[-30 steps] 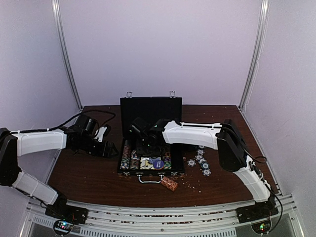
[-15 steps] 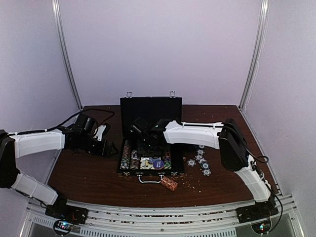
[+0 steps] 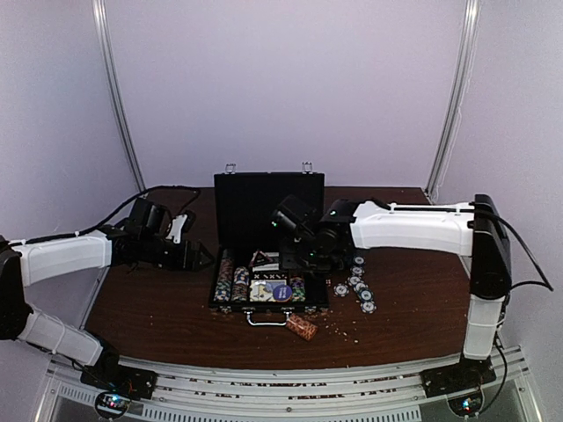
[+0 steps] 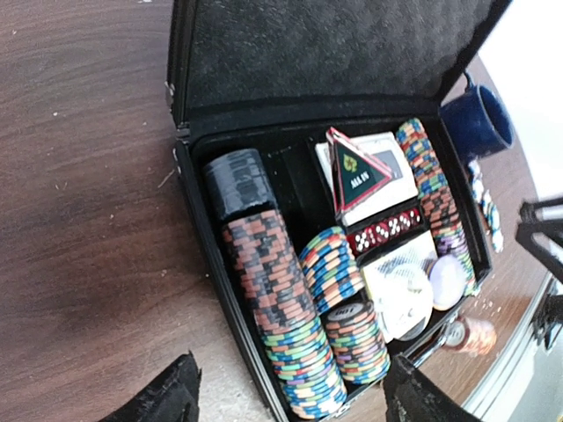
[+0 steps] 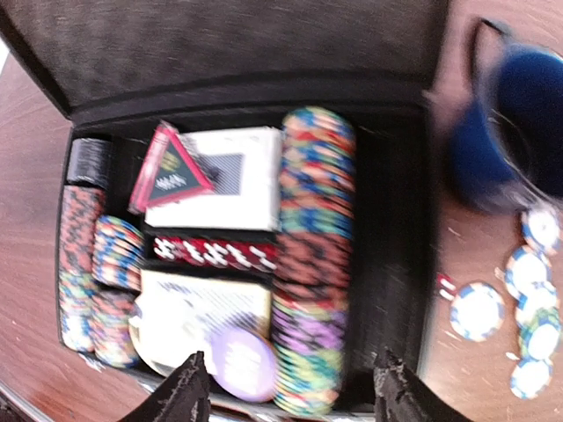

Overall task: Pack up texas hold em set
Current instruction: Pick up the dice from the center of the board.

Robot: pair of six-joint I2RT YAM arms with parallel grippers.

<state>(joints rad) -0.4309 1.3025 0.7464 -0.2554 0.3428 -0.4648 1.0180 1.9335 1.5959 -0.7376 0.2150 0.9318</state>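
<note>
The open briefcase (image 3: 268,198) sits at centre frame in the top view, its far-right chip row empty. Loose poker chips (image 3: 358,284) lie on the table (image 3: 176,316) just right of it, in a line running top to bottom. The right gripper (image 3: 310,260) hovers over the case's right side, jaws parted and empty, and is the nearer to the chips. The left gripper (image 3: 199,257), left of the case, is likewise parted and empty.
</note>
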